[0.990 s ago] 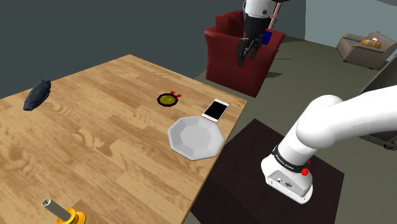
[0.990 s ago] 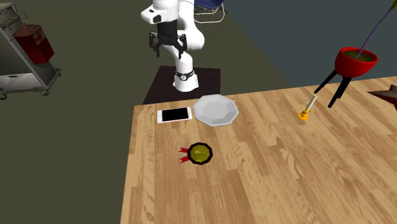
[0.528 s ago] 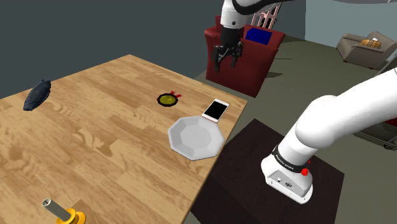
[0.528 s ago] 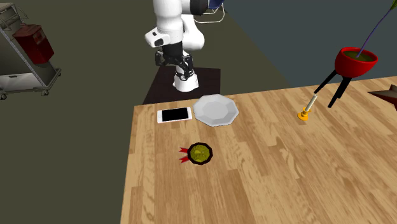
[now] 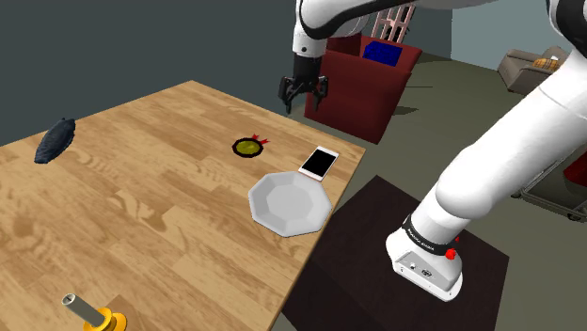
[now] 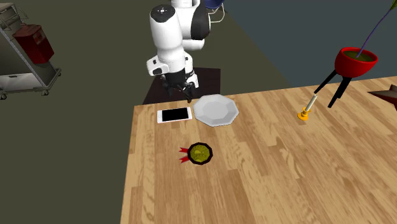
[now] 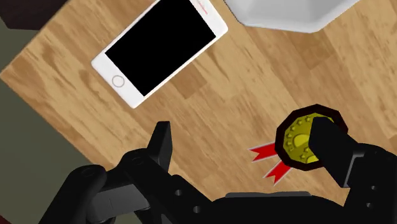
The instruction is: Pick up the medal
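Observation:
The medal (image 5: 247,146) is a small round gold disc with a dark rim and red ribbon tails, lying flat on the wooden table (image 5: 141,207). In the second exterior view the medal (image 6: 200,154) lies in front of the phone and plate. My gripper (image 5: 303,95) hangs open in the air above the table's far edge, well above the medal and off to the side of it. In the second exterior view the gripper (image 6: 180,88) hovers over the table edge by the phone. In the wrist view the gripper (image 7: 248,143) holds nothing, and one finger (image 7: 334,145) covers part of the medal (image 7: 296,139).
A white phone with a black screen (image 5: 320,162) and a white octagonal plate (image 5: 289,201) lie near the medal. A dark object (image 5: 54,140) and a yellow-based item (image 5: 94,318) rest farther off. A red armchair (image 5: 362,89) stands behind the table, and a red plant pot (image 6: 355,60) beside it.
The arm swung from over the red armchair toward the table. The gripper moved to the shoulder view's left and lower, staying open.

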{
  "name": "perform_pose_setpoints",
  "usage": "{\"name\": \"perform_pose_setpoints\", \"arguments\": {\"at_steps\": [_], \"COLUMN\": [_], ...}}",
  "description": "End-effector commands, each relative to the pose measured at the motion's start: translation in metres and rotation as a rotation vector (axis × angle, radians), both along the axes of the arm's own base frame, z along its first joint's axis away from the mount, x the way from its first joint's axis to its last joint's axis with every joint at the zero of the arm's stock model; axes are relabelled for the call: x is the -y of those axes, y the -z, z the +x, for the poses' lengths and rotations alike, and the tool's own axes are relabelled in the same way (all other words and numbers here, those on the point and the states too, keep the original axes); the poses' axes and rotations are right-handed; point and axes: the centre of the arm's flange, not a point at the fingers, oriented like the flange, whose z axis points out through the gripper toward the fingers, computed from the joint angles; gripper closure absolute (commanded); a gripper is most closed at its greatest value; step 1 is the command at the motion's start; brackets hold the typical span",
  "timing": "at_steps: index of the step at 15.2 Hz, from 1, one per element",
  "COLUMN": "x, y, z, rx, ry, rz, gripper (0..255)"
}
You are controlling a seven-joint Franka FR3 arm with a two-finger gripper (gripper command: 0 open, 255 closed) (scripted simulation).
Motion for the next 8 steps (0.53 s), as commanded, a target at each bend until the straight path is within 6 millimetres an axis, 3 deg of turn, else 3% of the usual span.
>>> {"name": "perform_pose_setpoints", "arguments": {"at_steps": [1,8], "x": [-0.005,-0.006], "y": [0.017,0.069], "z": [0.023,0.099], "rx": [-0.006,-0.028], "ry": [0.059,0.254], "rz": [0.013,0.057], "gripper": [0,0]}}
